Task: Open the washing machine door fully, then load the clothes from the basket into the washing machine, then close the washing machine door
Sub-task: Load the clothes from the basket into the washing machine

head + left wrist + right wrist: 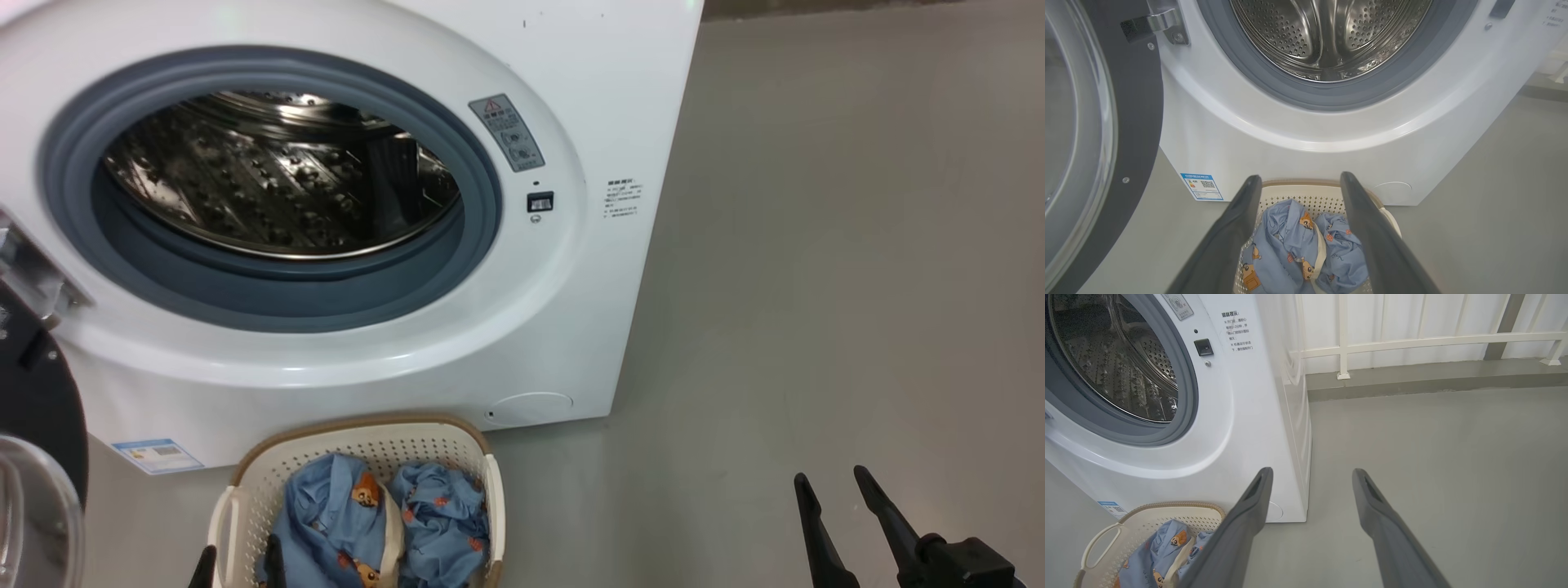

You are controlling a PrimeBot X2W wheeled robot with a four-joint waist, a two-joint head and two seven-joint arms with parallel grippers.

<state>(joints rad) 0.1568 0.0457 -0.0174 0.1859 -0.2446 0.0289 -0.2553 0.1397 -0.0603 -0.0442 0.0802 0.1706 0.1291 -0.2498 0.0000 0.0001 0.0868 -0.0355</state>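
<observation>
The white washing machine point(571, 73) stands ahead with its steel drum point(277, 175) exposed. Its black-rimmed glass door point(33, 457) hangs swung out at the left, also in the left wrist view as the door point(1131, 122). On the floor in front sits the cream basket point(245, 482) holding the light blue bear-print clothes point(384, 523). My left gripper point(238, 563) is open just above the basket's near side, and in its own view the left gripper point(1299, 183) frames the clothes point(1298, 245). My right gripper point(829, 482) is open over bare floor to the right, nothing between its fingers.
Grey floor point(857, 245) stretches to the right of the machine. In the right wrist view a white railing point(1412, 341) on a low kerb runs behind the machine. A blue sticker point(1201, 186) marks the machine's lower left front.
</observation>
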